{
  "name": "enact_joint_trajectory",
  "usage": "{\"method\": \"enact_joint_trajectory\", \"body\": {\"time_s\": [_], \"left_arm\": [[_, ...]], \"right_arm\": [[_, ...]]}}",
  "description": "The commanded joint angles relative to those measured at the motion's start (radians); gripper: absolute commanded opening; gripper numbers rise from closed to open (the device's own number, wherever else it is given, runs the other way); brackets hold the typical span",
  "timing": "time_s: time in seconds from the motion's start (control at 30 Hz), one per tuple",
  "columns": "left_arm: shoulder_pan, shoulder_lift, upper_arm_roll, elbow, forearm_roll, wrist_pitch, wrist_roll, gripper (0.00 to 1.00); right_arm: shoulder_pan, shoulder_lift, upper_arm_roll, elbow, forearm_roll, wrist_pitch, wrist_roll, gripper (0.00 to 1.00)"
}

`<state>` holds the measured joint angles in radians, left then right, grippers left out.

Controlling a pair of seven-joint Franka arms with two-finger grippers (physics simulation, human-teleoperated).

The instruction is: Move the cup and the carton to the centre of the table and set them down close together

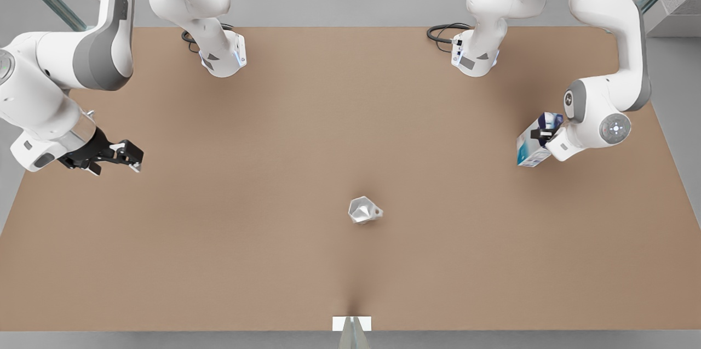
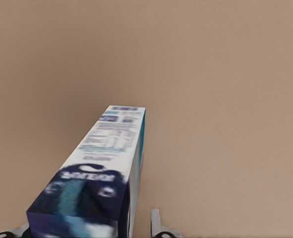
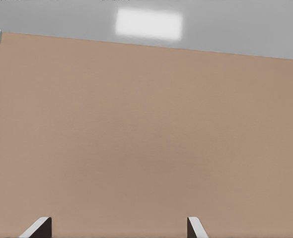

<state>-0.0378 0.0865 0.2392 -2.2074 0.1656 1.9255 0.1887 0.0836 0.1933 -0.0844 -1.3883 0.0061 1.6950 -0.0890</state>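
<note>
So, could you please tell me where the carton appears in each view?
Front view: the carton is at the front view's right, tilted, in the left claw.
Left wrist view: it is close up between the fingers.
Right wrist view: not in it.
Shared landmark: the brown table.

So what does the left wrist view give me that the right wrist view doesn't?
Left wrist view alone: the white and light blue rectangular carton with the dark blue panel, gripped between the left hand fingers. Right wrist view alone: the right hand open, holding nothing, and the grey floor past the table edge. Both: the plain matte light brown table.
</note>
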Motion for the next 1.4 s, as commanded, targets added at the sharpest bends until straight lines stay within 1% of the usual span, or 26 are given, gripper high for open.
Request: {"method": "enact_joint_trajectory", "body": {"time_s": [0.0,0.1,0.2,0.43,0.5,0.57,0.6,0.63,0.67,0.73,0.77,0.83,0.93,1.1,1.27,1.37], "left_arm": [[-0.001,0.001,0.000,0.000,0.003,0.000,0.000,0.79],[-0.001,0.004,0.000,0.002,0.003,-0.002,0.000,0.71],[-0.001,0.006,0.000,0.002,0.003,-0.005,0.000,0.68],[-0.004,-0.008,-0.009,0.012,0.002,-0.013,-0.009,0.66],[-0.005,-0.024,-0.040,0.052,-0.001,-0.042,-0.020,0.66],[-0.005,-0.039,-0.104,0.109,-0.014,-0.097,-0.113,0.66],[-0.005,-0.013,-0.196,0.248,-0.083,-0.250,-0.215,0.66],[-0.007,0.004,-0.277,0.307,-0.104,-0.307,-0.331,0.66],[-0.007,0.013,-0.365,0.325,-0.156,-0.315,-0.465,0.66],[-0.010,0.062,-0.500,0.408,-0.210,-0.353,-0.666,0.66],[-0.011,0.065,-0.526,0.417,-0.241,-0.352,-0.701,0.66],[-0.057,0.133,-0.580,0.497,-0.245,-0.353,-0.859,0.66],[-0.178,0.222,-0.581,0.607,-0.307,-0.342,-1.057,0.66],[-0.321,0.294,-0.583,0.626,-0.340,-0.148,-1.351,0.66],[-0.356,0.345,-0.581,0.643,-0.334,-0.091,-1.427,0.66],[-0.370,0.400,-0.581,0.658,-0.327,-0.026,-1.440,0.66]], "right_arm": [[0.001,0.000,0.000,0.000,0.000,0.002,0.000,1.00],[-0.002,0.001,0.000,0.000,0.000,0.005,0.000,1.00],[-0.004,0.000,-0.002,0.000,0.002,0.006,0.002,1.00],[-0.005,0.000,-0.003,0.000,0.002,0.008,0.002,1.00],[-0.007,0.000,-0.005,0.000,0.003,0.008,0.003,1.00],[-0.005,0.000,-0.005,0.000,0.003,0.014,0.003,1.00],[-0.005,0.000,-0.005,0.000,0.003,0.014,0.003,1.00],[-0.005,0.000,-0.005,0.000,0.003,0.014,0.003,1.00],[-0.005,0.000,-0.005,0.000,0.003,0.014,0.003,1.00],[-0.005,0.000,-0.005,0.000,0.003,0.014,0.003,1.00],[-0.005,0.000,-0.005,0.000,0.003,0.014,0.003,1.00],[-0.005,0.001,-0.005,0.000,0.003,0.014,0.003,1.00],[-0.005,0.000,-0.005,0.000,0.003,0.012,0.003,1.00],[-0.005,0.000,-0.005,0.000,0.003,0.012,0.003,1.00],[-0.007,0.000,-0.006,0.000,0.003,0.012,0.003,1.00],[-0.007,0.000,-0.006,0.000,0.003,0.014,0.003,1.00]]}}
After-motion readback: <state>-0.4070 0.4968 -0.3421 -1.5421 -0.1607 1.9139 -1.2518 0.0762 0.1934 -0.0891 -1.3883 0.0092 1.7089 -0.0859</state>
